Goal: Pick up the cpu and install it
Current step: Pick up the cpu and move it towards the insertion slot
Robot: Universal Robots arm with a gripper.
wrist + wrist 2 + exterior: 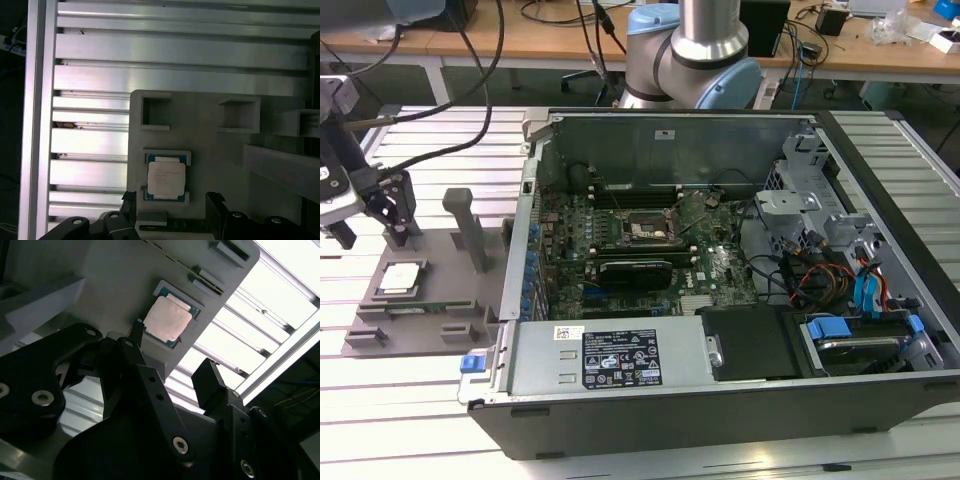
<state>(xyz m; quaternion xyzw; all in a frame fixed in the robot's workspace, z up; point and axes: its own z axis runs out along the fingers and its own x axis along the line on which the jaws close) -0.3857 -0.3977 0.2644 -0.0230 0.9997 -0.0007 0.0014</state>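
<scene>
The cpu (400, 278), a flat square chip with a silver-grey top, lies in a recess of the grey holder plate (450, 300) at the exterior view's left. Both wrist views look down on the cpu (167, 319) (166, 175) seated in its pocket. My gripper (365, 220) hangs above the chip, clear of it. Its black fingers (137, 342) stand wide in both wrist views, so the gripper (172, 360) (171, 202) is open with nothing between them. The black socket frame (645, 230) sits on the motherboard inside the open computer case.
The open computer case (720, 370) takes up the middle and the exterior view's right, with cables, drive bays and a black card (635, 272) inside. A grey upright post (470, 225) rises from the holder plate. The arm's base (695, 50) stands behind the case on a slotted aluminium table (400, 400).
</scene>
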